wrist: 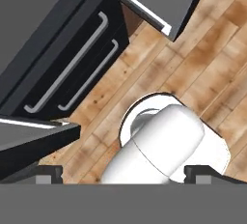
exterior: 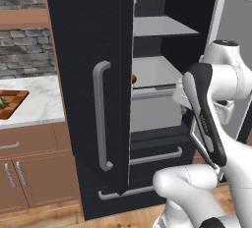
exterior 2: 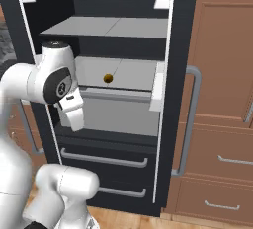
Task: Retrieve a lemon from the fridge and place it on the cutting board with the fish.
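Left base view: the fridge (exterior: 88, 74) fills the middle with its door swung open, and the cutting board (exterior: 11, 103) with the fish (exterior: 3, 102) sits at the left edge. Right base view: the lemon (exterior 2: 107, 78) is on the middle shelf (exterior 2: 123, 72), center frame. Hand view: the gripper (wrist: 123, 174) at the bottom is spread wide with nothing in it, pointing at the wood floor (wrist: 207, 68).
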Motion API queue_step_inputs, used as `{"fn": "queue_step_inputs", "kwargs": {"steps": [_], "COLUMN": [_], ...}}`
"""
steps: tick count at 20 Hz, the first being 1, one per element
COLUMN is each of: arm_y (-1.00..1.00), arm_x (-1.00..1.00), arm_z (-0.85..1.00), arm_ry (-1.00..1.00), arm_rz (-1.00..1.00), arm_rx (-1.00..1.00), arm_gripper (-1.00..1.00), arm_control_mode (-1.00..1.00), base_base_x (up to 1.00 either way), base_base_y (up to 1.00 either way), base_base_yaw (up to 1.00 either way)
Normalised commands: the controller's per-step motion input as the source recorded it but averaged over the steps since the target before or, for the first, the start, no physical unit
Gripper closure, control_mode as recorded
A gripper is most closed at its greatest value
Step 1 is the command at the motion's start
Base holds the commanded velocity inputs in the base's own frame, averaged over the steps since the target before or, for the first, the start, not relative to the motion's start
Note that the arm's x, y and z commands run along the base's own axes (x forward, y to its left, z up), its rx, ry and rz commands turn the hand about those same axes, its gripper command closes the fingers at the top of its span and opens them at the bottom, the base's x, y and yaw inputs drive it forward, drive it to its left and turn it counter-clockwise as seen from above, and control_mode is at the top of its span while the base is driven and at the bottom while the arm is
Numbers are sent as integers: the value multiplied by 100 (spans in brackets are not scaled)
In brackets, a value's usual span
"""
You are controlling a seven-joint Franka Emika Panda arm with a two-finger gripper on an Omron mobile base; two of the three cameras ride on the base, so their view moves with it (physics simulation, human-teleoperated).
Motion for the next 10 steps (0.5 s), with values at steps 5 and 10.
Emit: {"fn": "queue_step_inputs", "kwargs": {"steps": [5, 10], "arm_y": [3, 38], "arm_x": [69, 33], "arm_z": [-24, -28], "arm_ry": [15, 0], "arm_rz": [0, -1], "arm_rx": [26, 5], "arm_gripper": [-100, -100], "arm_control_mode": [-100, -100], "base_base_x": [0, 0], "base_base_y": [0, 0], "base_base_yaw": [0, 0]}}
